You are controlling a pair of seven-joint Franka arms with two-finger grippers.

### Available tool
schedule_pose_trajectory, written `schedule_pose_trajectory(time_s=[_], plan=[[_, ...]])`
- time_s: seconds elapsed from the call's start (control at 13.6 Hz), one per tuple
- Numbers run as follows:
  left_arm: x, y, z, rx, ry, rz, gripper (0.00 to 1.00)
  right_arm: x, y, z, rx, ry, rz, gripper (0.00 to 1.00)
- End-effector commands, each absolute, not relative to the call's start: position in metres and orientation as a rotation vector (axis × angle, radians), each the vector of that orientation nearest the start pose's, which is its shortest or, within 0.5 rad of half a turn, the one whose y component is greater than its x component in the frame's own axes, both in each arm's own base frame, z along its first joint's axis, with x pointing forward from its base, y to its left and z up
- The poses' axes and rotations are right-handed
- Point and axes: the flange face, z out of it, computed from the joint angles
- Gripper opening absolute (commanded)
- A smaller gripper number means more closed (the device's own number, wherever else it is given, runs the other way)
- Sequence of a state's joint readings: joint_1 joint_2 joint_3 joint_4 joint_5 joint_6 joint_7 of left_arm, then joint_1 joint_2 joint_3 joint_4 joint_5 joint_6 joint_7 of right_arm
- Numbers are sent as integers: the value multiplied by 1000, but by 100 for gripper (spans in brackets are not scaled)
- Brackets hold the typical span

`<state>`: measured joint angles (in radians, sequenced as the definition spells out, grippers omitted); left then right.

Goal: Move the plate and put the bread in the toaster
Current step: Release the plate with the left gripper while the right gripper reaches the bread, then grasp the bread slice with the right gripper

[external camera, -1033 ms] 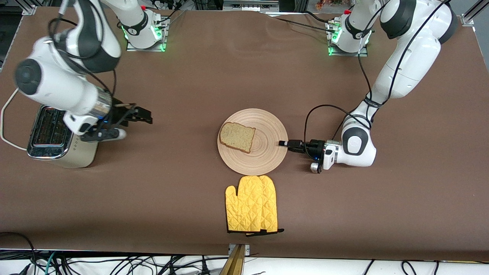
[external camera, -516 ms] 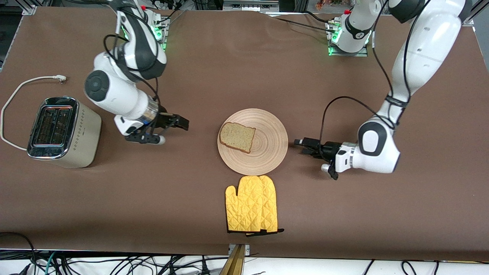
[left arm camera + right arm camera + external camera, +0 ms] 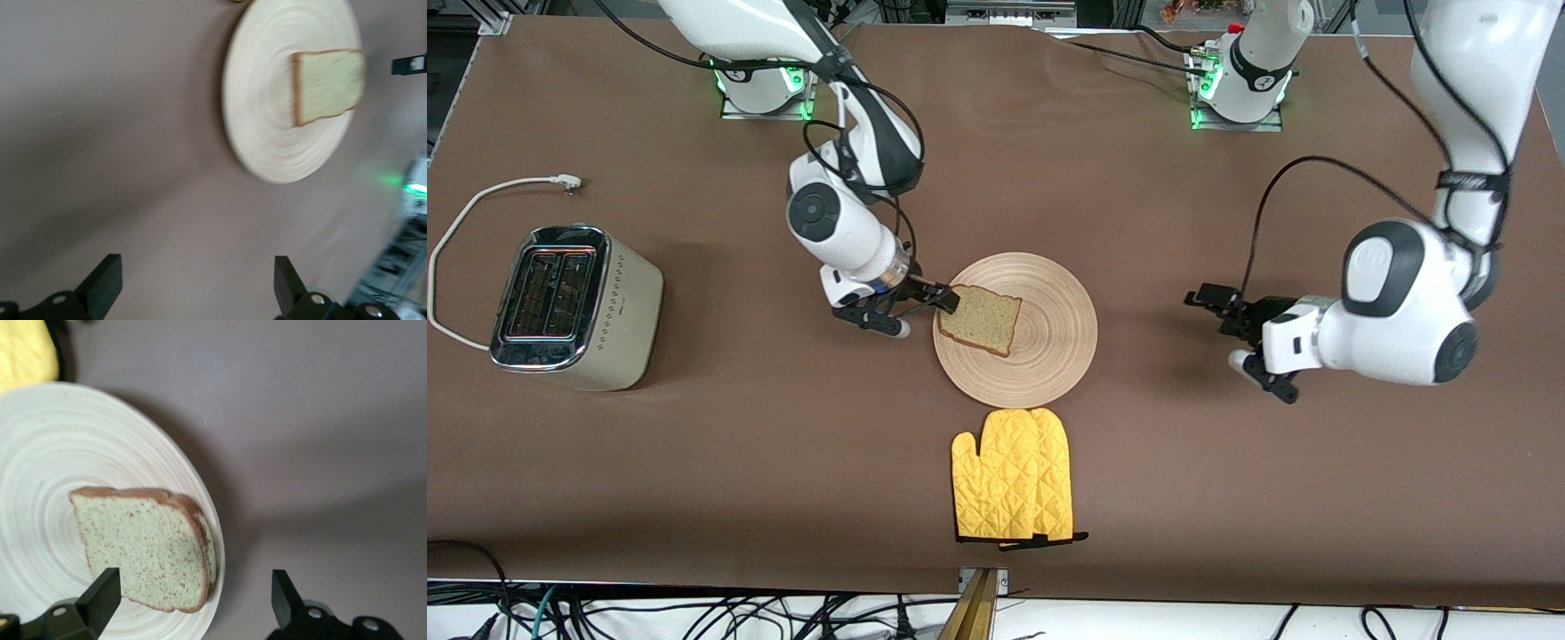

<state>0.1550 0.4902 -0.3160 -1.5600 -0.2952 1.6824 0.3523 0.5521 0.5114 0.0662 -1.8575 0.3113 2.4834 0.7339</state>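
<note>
Bread (image 3: 980, 320) flat on plate (image 3: 1049, 356), mid-table (image 3: 783, 462). Right tool (image 3: 945, 300) at its crust edge, fingers apart, probably lining up to straddle it. Left tool (image 3: 1209, 307) apart too, empty, off plate over table. Toaster (image 3: 574, 307) waits at right arm's end.

Even overhead light is brightening the brown surface (image 3: 1138, 204), casting soft shadows. The left wrist view is blurring; chrome glare is showing on the toaster (image 3: 569, 307).

plate (image 3: 1049, 356): grooved wood | toaster (image 3: 574, 307): glossy chrome top | mitt (image 3: 1011, 476): quilted cloth
</note>
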Motion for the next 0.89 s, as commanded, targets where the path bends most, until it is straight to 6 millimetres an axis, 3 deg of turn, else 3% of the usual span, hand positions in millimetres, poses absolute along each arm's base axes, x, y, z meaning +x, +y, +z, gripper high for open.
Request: schedule_pose_trajectory(time_s=[0.0,0.15,0.3,0.37,0.52,0.81], plan=[[614,-105,445,-3280,571,470,100,537,375,253,-2821,561,88,100],[598,-110,501,-3167,532,333,100,539,375,245,-2821,565,79,99],[582,-109,548,-3099,439,193,100,539,377,238,-2826,561,78,92],[582,-80,567,-3113,327,124,100,541,379,236,-2828,555,75,88],[573,-58,597,-3126,248,26,100,541,382,231,-2824,554,59,80],[570,-50,590,-3134,229,82,100,537,388,224,-2825,542,46,49]])
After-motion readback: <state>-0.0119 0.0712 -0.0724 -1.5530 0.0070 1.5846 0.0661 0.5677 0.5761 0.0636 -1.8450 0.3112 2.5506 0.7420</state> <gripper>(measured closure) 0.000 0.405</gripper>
